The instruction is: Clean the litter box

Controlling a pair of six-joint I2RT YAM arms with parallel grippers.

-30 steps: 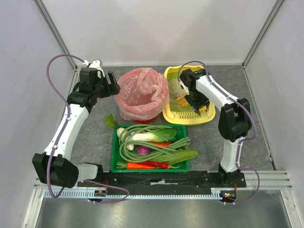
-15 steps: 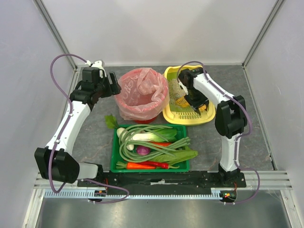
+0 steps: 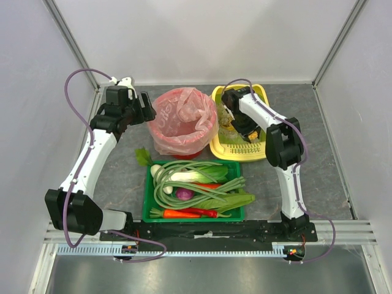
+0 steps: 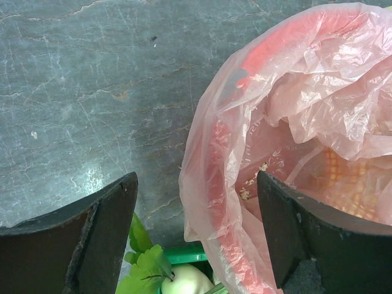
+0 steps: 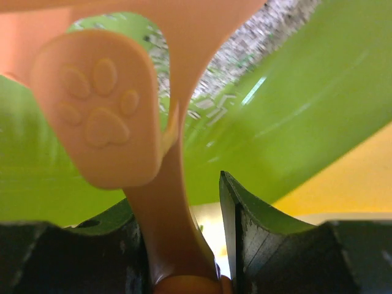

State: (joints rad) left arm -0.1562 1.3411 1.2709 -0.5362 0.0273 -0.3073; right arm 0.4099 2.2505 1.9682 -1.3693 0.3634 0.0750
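Observation:
The litter box [image 3: 242,150] is a yellow tray at the back right, with a green lining [image 5: 294,122] and grey litter [image 5: 269,30]. My right gripper [image 3: 236,126] is down inside it near its front wall. It is shut on the handle of an orange scoop [image 5: 98,110] with a paw print, and the scoop [image 3: 229,125] points left. In the right wrist view the handle fills the space between the right gripper [image 5: 180,202] fingers. My left gripper [image 3: 147,107] is open, beside the pink bag's rim.
A red bin [image 3: 184,122] lined with a pink bag [image 4: 294,122] stands between the two grippers. A green tray [image 3: 195,190] of vegetables lies in front of it, its edge and a leaf [image 4: 144,269] showing under the left gripper. White walls enclose the grey table [image 4: 92,92].
My right gripper has carried the scoop left and back inside the litter box, and its arm has folded closer. The left arm shifted slightly at first and then stayed still.

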